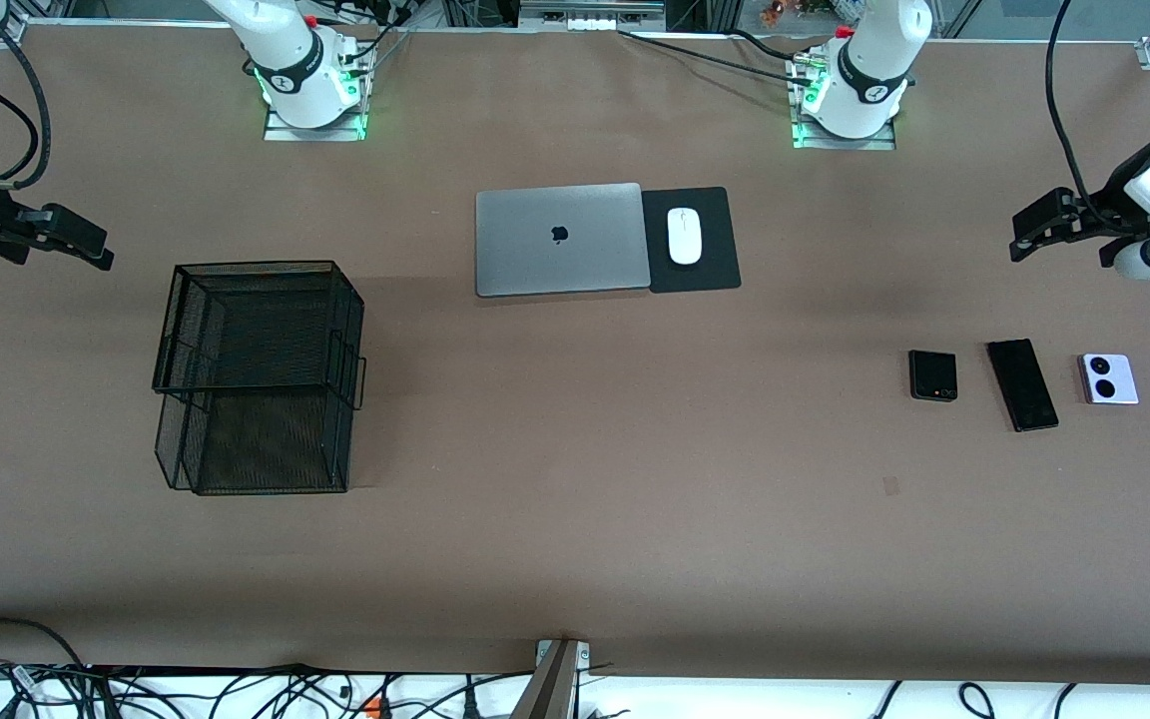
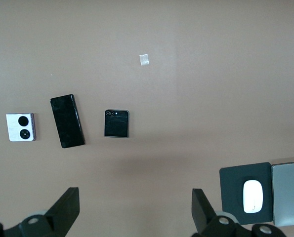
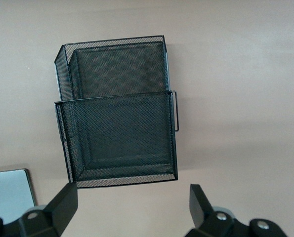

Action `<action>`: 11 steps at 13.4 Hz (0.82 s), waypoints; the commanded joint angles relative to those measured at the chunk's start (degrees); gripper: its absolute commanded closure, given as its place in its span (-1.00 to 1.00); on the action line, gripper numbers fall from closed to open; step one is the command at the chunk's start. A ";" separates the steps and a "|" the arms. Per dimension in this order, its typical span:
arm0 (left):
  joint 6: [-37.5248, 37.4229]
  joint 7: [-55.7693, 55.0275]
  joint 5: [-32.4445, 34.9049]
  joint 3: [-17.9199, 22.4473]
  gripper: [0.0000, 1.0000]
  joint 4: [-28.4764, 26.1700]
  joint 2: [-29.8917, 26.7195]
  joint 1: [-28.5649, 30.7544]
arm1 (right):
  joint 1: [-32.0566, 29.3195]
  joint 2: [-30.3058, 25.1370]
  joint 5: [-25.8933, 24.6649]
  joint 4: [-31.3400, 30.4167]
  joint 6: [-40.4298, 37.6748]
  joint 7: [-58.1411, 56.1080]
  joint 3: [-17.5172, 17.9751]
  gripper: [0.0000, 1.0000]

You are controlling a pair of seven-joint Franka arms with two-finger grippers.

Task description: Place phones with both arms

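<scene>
Three phones lie flat in a row at the left arm's end of the table: a small squarish black one [image 1: 932,375] [image 2: 116,123], a long slim black slab [image 1: 1022,384] [image 2: 67,121] and a lilac-white one with two black circles [image 1: 1108,378] [image 2: 21,127]. My left gripper [image 1: 1026,238] [image 2: 136,197] hangs open over bare table at that end, clear of the phones, with nothing between its fingers. At the right arm's end my right gripper [image 1: 86,245] [image 3: 133,195] hangs open and empty over bare table beside a black mesh basket [image 1: 256,268] [image 3: 116,97].
The two-tier mesh basket stands empty. In the middle of the table, toward the arms' bases, a shut silver laptop [image 1: 560,238] [image 2: 289,192] [image 3: 8,192] lies beside a black mouse pad [image 1: 715,270] [image 2: 233,187] with a white mouse [image 1: 684,236] [image 2: 252,196].
</scene>
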 commanded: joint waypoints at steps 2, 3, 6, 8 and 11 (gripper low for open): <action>-0.72 0.77 -0.28 -0.06 -1.00 1.67 0.80 -0.03 | -0.73 0.18 1.00 0.57 0.05 0.61 0.71 -1.00; -0.72 0.76 -0.28 -0.06 -1.00 1.67 0.80 -0.03 | -0.73 0.18 1.00 0.57 0.05 0.61 0.71 -1.00; -0.72 0.76 -0.37 -0.06 -1.00 1.67 0.89 0.06 | -0.73 0.18 1.00 0.57 0.05 0.61 0.71 -1.00; -1.07 0.68 -0.37 0.03 -1.00 1.67 1.41 0.32 | -0.73 0.18 1.00 0.57 0.05 0.61 0.71 -1.00; -3.34 0.42 -0.28 0.20 -1.00 1.15 1.59 0.41 | -0.73 0.18 1.00 0.57 0.05 0.61 0.71 -1.00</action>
